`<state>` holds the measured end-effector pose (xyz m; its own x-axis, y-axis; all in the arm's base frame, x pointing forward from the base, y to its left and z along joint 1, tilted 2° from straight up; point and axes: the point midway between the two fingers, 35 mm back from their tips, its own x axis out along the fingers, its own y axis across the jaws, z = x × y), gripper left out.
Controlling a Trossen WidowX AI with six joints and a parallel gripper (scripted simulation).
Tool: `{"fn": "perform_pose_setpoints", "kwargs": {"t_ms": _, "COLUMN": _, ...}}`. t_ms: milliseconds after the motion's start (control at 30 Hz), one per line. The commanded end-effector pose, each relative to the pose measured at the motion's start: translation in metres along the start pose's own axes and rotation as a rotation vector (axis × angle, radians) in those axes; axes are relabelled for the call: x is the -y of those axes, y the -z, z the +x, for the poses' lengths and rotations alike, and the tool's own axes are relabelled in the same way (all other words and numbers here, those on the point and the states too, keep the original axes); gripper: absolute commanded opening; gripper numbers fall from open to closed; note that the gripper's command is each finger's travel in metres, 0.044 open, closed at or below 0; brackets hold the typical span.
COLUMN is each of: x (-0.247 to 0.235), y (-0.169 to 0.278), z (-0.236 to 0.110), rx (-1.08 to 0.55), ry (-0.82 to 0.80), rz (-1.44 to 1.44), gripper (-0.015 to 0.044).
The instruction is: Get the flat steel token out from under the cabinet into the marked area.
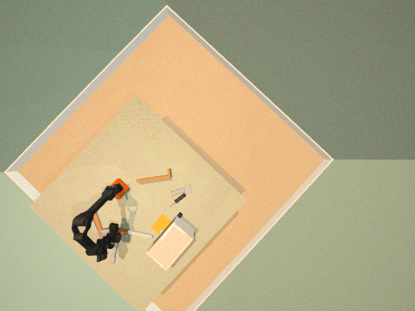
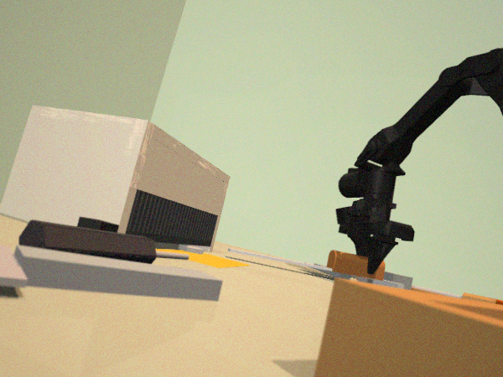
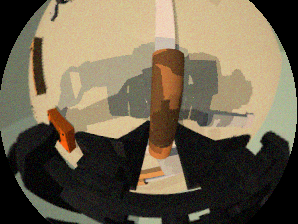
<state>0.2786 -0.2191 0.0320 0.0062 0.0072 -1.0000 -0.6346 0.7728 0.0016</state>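
My gripper is shut on the brown handle of a tool with a long, flat, pale blade. The blade points toward the cabinet, with its tip short of the cabinet front. The cabinet has dark vent slots low on its front. The yellow marked area lies before it. A small pale grey piece, apparently the token, shows at the marked area's cabinet-side edge; whether it touches the cabinet is unclear.
A black block sits by the cabinet corner. A black-handled tool and a pale flat-headed tool lie nearby. An orange L-shaped bar lies farther off. Another orange bar lies beneath the arm.
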Motion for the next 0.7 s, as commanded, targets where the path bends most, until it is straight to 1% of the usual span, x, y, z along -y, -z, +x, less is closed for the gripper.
{"fn": "perform_pose_setpoints", "kwargs": {"t_ms": 0, "x": 0.003, "y": -0.008, "z": -0.003, "rx": 0.011, "ry": 0.012, "rz": -0.01, "gripper": 0.0}}
{"fn": "perform_pose_setpoints", "kwargs": {"t_ms": 433, "x": 0.002, "y": -0.026, "z": -0.004, "rx": 0.012, "ry": 0.012, "rz": -0.027, "gripper": 0.0}}
{"fn": "perform_pose_setpoints", "kwargs": {"t_ms": 667, "x": 0.002, "y": -0.027, "z": 0.001, "rx": 0.012, "ry": 0.012, "rz": -0.027, "gripper": 0.0}}
